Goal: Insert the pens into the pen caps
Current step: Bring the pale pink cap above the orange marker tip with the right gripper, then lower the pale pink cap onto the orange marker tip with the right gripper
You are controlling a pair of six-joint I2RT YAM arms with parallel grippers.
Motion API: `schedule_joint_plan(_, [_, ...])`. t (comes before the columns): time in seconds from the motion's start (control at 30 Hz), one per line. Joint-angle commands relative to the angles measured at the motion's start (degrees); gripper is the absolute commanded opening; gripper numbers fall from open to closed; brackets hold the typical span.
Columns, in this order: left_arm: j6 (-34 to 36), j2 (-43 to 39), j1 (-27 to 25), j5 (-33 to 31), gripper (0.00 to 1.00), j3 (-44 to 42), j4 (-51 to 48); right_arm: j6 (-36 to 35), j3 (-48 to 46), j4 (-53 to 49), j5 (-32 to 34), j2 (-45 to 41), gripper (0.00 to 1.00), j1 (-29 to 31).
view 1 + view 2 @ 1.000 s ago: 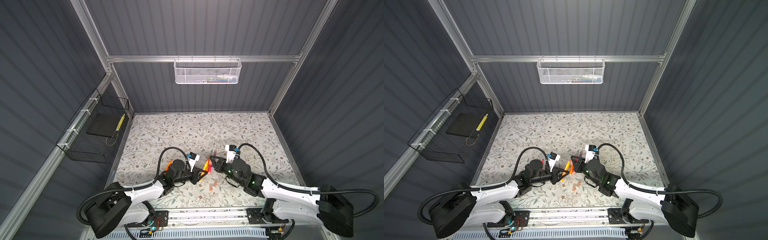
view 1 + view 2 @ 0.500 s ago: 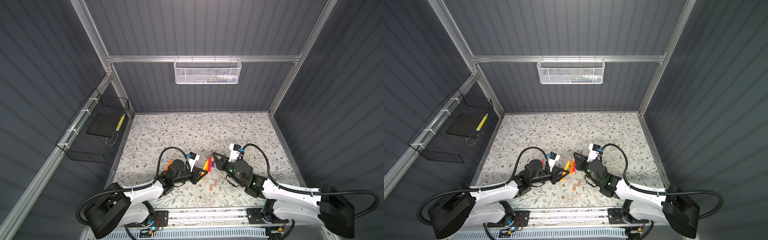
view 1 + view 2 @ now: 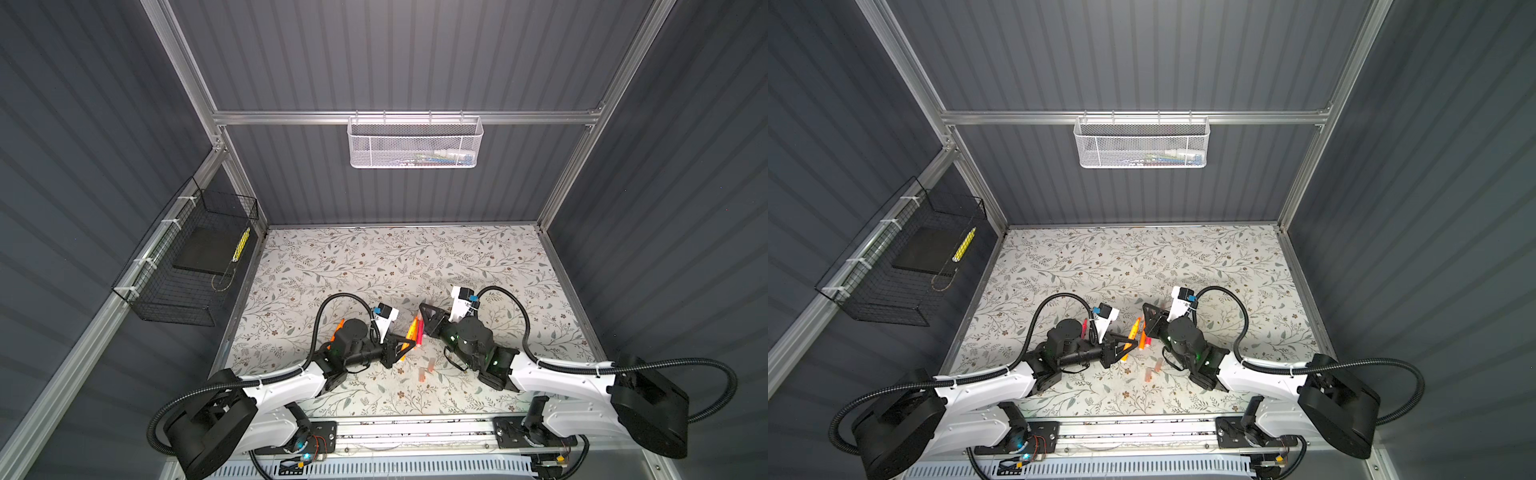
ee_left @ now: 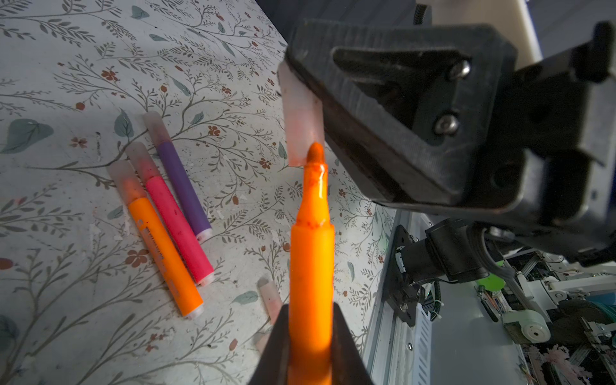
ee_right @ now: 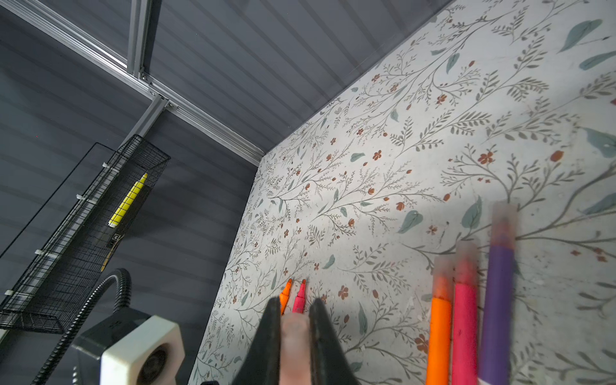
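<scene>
The left end effector point(image 4: 310, 311) is clamped on an uncapped orange pen point(image 4: 311, 253), tip pointing forward for insertion. Just ahead, the tip sits at the open mouth of a pen cap point(image 4: 301, 123). The right end effector point(image 5: 296, 308) pinches this cap, apparently to steady it. Farther off and below, three capped pens point(image 4: 176, 226) lie finished on the counter point(image 4: 66, 83).

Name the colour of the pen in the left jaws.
Orange pen; clearest in the left wrist view.

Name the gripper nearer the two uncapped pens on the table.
Left. In both top views the left gripper is right of the uncapped pens; the right gripper is farther right, beyond it.
</scene>
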Motion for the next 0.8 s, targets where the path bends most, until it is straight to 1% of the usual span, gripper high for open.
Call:
schedule_joint_plan(0.0, [0.19, -0.74, -0.33, 0.39, 0.00, 0.62, 0.07, -1.37, 1.96, 1.43, 1.40, -0.57, 0.00, 0.02])
schedule_joint_plan(0.27, [-0.02, -0.84, -0.37, 0.05, 0.00, 0.55, 0.21, -1.08, 3.01, 1.03, -0.76, 0.23, 0.00, 0.00])
schedule_joint_plan(0.57, [-0.25, -2.53, -0.35, -1.40, 0.00, -0.23, 0.05, 2.27, -0.85, 3.16, -3.13, 0.21, 0.00, 0.08])
schedule_joint_plan(0.77, [-0.78, -2.76, -0.38, -3.29, 0.00, -0.52, -0.25, 3.00, -1.48, 3.95, -5.04, 0.69, 0.00, 0.86])
